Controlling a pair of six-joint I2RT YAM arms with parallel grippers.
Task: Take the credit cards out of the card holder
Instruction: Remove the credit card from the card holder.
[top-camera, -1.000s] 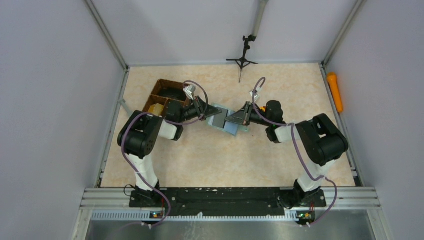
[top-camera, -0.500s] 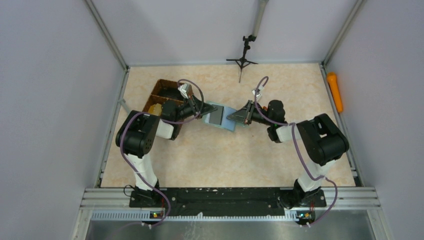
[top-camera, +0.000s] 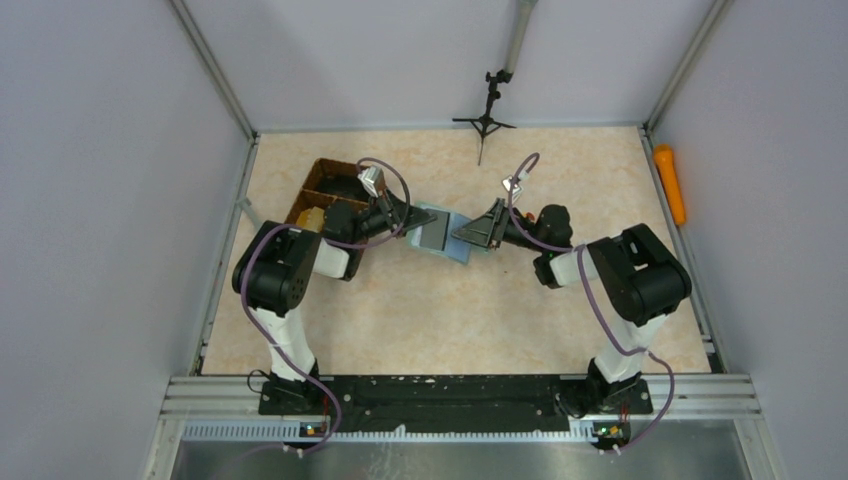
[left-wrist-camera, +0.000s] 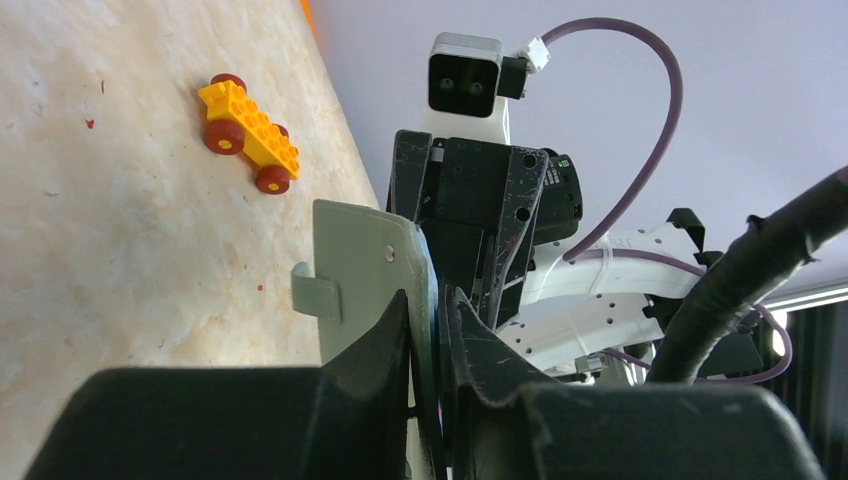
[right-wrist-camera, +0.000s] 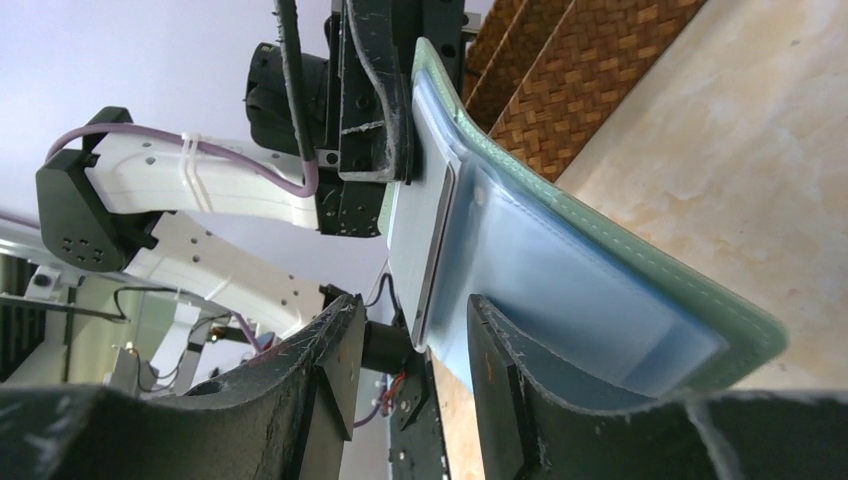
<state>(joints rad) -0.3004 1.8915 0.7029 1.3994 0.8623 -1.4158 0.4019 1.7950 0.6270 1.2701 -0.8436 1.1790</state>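
Only left wrist: toy car (left-wrist-camera: 247, 135) | right wrist: card holder (right-wrist-camera: 600, 290) pockets

Left gripper (left-wrist-camera: 428, 297) pinches the card holder (left-wrist-camera: 360, 262); a yellow toy car (left-wrist-camera: 248, 135) lies beyond

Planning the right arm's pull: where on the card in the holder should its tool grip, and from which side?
Pinch the card at its exposed edge, jutting from the blue sleeve. Approach from the card holder's open side, opposite the left tool clamping its far edge. The card is thin and flat, so the right tool should probably close across its faces.
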